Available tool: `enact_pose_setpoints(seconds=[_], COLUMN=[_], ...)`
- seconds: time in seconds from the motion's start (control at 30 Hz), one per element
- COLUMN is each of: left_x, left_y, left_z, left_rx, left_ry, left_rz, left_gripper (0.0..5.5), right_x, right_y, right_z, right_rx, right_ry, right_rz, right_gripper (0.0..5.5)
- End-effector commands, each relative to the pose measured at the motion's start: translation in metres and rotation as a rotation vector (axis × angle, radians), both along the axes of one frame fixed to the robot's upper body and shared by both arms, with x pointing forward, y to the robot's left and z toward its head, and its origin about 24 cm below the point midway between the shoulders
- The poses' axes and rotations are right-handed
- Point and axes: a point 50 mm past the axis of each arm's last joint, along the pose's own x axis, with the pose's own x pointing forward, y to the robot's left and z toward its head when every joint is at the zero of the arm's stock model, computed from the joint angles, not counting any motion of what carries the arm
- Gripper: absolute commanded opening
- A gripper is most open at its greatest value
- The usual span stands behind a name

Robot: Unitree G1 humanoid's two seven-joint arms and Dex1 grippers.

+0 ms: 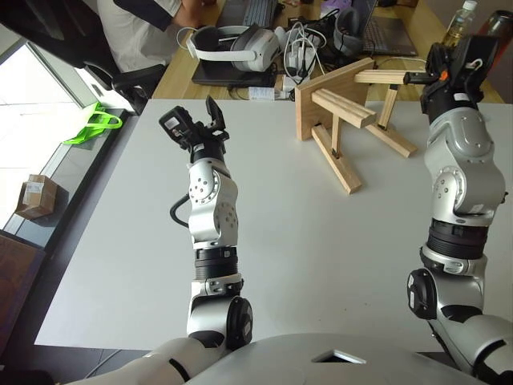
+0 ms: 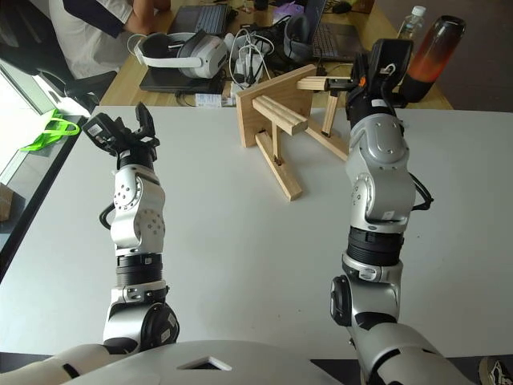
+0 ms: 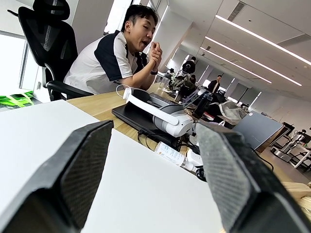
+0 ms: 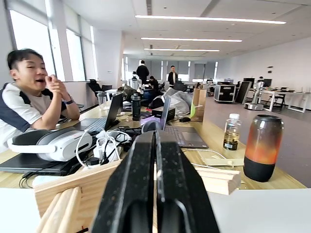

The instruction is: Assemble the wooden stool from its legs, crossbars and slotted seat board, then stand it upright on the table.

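The wooden stool (image 1: 337,112) lies on its side at the back of the white table (image 1: 304,265). Its seat board (image 1: 325,96) stands on edge, and the legs and crossbars (image 1: 341,156) point to the right. My right gripper (image 1: 415,78) is shut at the end of the upper leg (image 1: 383,77), touching it. In the right wrist view its fingers (image 4: 141,194) press together, with stool wood (image 4: 73,189) behind them. My left gripper (image 1: 207,127) is held open above the table's left part, well away from the stool, with nothing between its fingers (image 3: 77,170).
A wooden desk (image 1: 180,68) adjoins the table's far edge, carrying a white headset (image 1: 232,44), laptops, cables, a water bottle (image 4: 232,131) and a dark orange cylinder (image 2: 429,48). A green bag (image 1: 92,124) lies on the window ledge beyond the table's left edge.
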Motion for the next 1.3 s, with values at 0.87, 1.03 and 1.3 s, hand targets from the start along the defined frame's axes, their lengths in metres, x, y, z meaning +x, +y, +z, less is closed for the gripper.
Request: enact_pose_setpoints(seconds=[0.87,1.03,1.3], left_x=[0.009,0.009,0.007], left_y=[-0.010,-0.010,-0.009], left_z=[0.000,0.000,-0.001], left_rx=[-0.016,-0.018,-0.021], left_ry=[-0.019,-0.020,-0.023], left_rz=[-0.038,-0.042,-0.033], left_gripper=[3.10,3.10,3.10], right_x=[0.042,0.037,0.030], right_y=[0.090,0.065,-0.013], right_z=[-0.078,-0.067,-0.060], right_rx=[-0.018,0.021,-0.020], right_ry=[0.273,0.215,0.202], right_rz=[-0.052,-0.170,-0.373], right_gripper=[0.02,0.02,0.02])
